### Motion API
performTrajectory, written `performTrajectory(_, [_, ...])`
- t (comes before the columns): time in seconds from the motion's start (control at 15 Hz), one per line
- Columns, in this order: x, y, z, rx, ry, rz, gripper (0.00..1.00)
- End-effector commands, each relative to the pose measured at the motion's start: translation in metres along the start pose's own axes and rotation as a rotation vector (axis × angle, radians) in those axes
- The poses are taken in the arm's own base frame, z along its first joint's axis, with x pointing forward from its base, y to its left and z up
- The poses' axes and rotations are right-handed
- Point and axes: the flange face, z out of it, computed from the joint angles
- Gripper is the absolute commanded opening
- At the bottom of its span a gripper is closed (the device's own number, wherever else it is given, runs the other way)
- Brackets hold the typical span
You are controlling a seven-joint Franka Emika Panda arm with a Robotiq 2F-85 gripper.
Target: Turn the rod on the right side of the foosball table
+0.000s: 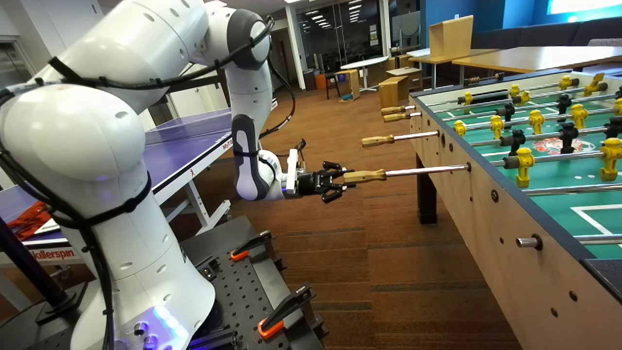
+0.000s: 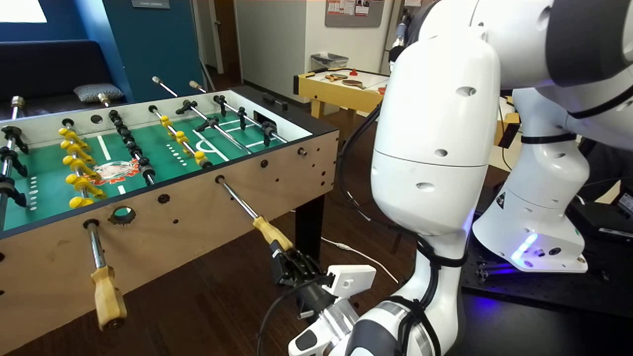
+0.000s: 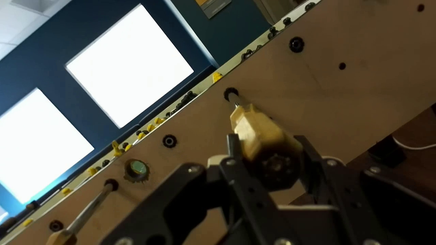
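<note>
- Silver and tan, the rod [image 1: 407,171] juts from the wooden side wall of the foosball surface [image 1: 478,218].
- We see the tool [image 3: 268,144] gripping the rod's tan handle [image 1: 365,176], a finger [image 3: 233,146] on either side.
- Farther along that wall, we spot another wooden handle [image 2: 109,296].
- Inside, we see yellow figures [image 1: 523,167] over green playfield [image 2: 151,136].

The smooth white arm [image 1: 146,58] is standing bent, its white-and-grey wrist [image 1: 248,170] is hanging low, and its two black fingers [image 3: 247,183] are pinching, a gap between them.
</note>
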Motion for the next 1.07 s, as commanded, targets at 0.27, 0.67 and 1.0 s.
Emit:
performTrajectory(0.27, [-0.02, 0.021, 0.004, -0.061, 0.049, -0.367, 0.16])
performTrajectory(0.67, [-0.011, -0.008, 0.0, -0.057, 0.057, -0.508, 0.41])
performTrajectory(1.0, [-0.013, -0.008, 0.0, -0.057, 0.072, -0.538, 0.41])
